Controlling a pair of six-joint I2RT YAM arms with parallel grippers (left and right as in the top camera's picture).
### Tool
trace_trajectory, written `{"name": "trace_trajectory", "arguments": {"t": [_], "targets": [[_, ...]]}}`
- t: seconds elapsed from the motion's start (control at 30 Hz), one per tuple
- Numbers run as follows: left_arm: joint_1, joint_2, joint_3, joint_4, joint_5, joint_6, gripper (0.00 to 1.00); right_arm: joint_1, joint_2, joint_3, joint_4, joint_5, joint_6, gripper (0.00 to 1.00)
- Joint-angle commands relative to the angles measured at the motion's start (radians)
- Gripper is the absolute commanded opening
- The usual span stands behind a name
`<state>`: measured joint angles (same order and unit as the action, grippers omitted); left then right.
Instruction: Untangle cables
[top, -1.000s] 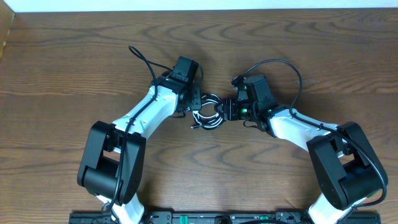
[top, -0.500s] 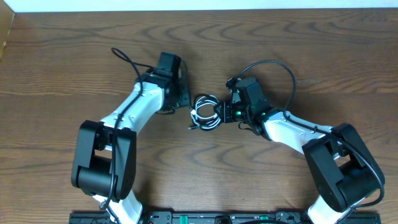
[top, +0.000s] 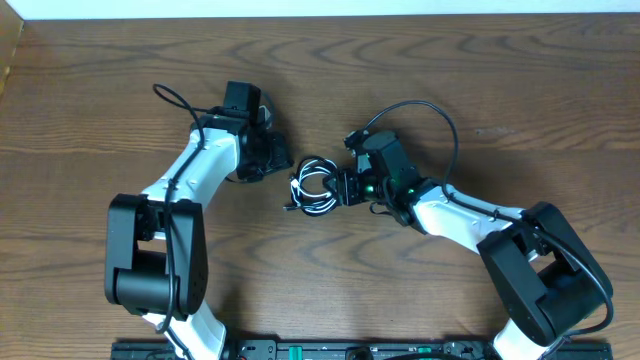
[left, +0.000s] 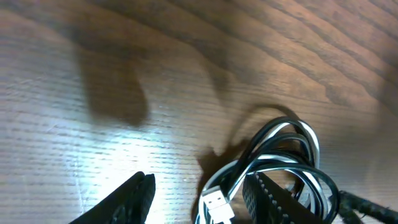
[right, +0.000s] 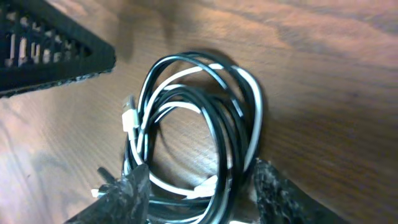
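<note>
right gripper (right: 199, 183) stands half open around the edge of the cables (top: 313, 186), coiled on the table (top: 450, 80) between both grippers, and left gripper (top: 280, 160) is open just beside them, so closing now may pinch all of them together and drag the whole bundle

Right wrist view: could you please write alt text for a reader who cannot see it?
A coil of black and white cables lies on a wooden table, with the right gripper open, one finger either side of its lower end.
</note>
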<state>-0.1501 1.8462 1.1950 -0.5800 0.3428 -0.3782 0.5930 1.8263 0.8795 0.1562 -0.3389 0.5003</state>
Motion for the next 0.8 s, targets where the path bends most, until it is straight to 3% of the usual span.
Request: {"name": "trace_trajectory", "arguments": {"t": [0.0,0.4,0.47,0.57,0.77], "targets": [[0.001,0.017,-0.013,-0.016,0.019,-0.06,0.51,-0.006,0.009,-0.006,0.014,0.066,0.0,0.58],[-0.052,0.017,-0.018,-0.074,0.056,-0.038,0.5,0.0,0.009,-0.006,0.016,0.079,0.0,0.54],[-0.052,0.017,-0.018,-0.074,0.056,-0.038,0.5,0.002,0.01,-0.006,0.015,0.079,0.0,0.48],[-0.053,0.017,-0.022,-0.073,0.049,-0.038,0.5,0.006,0.01,-0.006,0.012,0.079,0.0,0.31],[-0.055,0.017,-0.055,-0.043,0.049,-0.039,0.5,0.011,0.01,-0.006,0.008,0.081,0.0,0.24]]}}
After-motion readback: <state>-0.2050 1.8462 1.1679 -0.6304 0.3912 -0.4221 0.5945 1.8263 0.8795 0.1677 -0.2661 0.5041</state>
